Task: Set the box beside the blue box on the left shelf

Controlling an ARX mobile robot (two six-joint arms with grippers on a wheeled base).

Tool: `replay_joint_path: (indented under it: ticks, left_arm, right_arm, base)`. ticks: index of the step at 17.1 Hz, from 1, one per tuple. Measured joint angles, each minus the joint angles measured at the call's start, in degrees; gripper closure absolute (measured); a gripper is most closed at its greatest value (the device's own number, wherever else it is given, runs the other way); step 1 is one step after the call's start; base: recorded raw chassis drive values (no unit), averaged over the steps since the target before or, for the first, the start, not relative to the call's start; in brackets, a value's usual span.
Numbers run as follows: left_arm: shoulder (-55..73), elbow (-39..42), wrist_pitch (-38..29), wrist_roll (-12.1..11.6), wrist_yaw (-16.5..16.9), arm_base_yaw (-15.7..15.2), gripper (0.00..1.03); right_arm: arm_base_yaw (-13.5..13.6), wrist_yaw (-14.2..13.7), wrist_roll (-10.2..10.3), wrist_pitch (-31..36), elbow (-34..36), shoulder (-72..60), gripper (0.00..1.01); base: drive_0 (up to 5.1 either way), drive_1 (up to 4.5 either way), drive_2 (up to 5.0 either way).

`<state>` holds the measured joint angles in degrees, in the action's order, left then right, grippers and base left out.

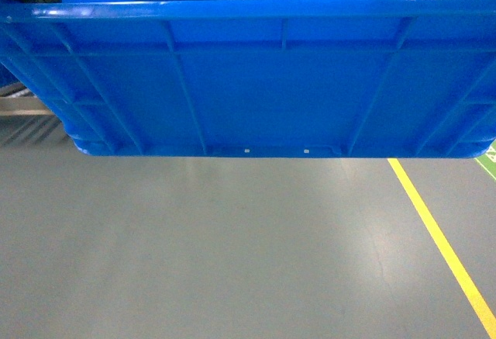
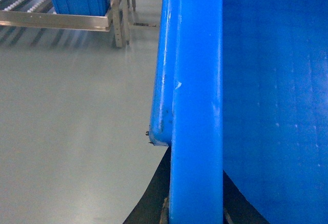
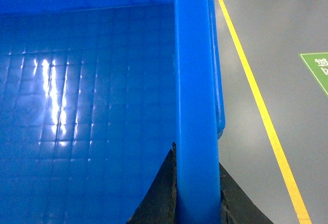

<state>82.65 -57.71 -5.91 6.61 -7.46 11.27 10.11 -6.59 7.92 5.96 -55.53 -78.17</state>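
Grey, glossy warehouse floor (image 1: 232, 254) spreads under everything, and above it the box (image 1: 248, 83) hangs clear of the ground, filling the top of the head view with its ribbed near wall and thick rim. It looks a stiff, hard moulded crate, empty inside as far as the wrist views show, so probably light for its bulk, but wide, smooth-walled and likely to slip or swing if one side lets go; the thick rim on the two opposite end walls is the sensible place to hold. That is where both are: the left gripper (image 2: 197, 214) has its dark fingers closed either side of the left wall's rim, and the right gripper (image 3: 197, 203) pinches the right rim likewise. The left wrist view best shows the goal, far left: the left shelf (image 2: 56, 21) with its steel rail, and a blue box (image 2: 82, 1) holding red items already on it. The right wrist view best shows the green floor marking (image 3: 318, 67) beyond the yellow line (image 3: 256, 101).
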Motion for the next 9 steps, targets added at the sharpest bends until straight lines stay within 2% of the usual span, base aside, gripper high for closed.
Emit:
replay_joint_path:
  ticks: [9]
  left_arm:
    - [0.0,0.0,-0.1,0.0,0.0,0.0,0.96]
  right_arm:
    - [0.0,0.0,0.0,0.3,0.0,-0.1,0.92]
  base:
    - [0.0,3.99,-4.1]
